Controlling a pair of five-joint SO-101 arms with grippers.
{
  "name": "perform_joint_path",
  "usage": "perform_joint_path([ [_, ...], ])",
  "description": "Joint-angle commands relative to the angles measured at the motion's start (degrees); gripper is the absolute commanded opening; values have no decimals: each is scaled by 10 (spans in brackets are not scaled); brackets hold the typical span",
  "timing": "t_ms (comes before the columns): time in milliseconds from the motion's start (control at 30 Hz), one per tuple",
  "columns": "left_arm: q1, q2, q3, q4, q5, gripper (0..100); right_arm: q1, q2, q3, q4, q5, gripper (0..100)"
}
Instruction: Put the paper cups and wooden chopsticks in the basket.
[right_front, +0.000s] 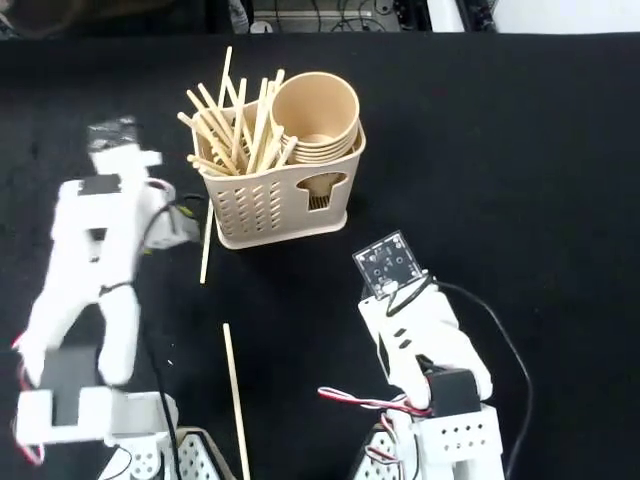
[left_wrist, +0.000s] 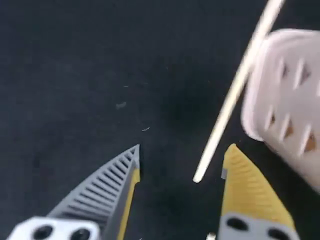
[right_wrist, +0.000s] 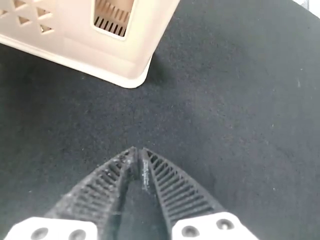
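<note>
Black table (right_front: 520, 150): left gripper (left_wrist: 184, 150) spread wide, chopstick (left_wrist: 233, 95) tip between its fingers, beside basket (left_wrist: 285, 90); right gripper (right_wrist: 137, 150) pressed closed, empty.

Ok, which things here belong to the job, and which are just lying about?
Job: basket; stacked paper cups; chopsticks in the basket; loose chopstick beside the basket; another loose chopstick on the table.
Lying about: cables beyond the far edge.
</note>
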Motion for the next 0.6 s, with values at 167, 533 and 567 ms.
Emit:
perform_joint_path([
  [167, 48, 98, -7, -74, 45, 259, 4, -2, -1, -12, 3, 12],
  [533, 25, 97, 41, -158, -51, 26, 6, -2, -1, -12, 3, 12],
  [567, 25, 97, 41, -158, -57, 27, 6, -2, -1, -12, 3, 12],
])
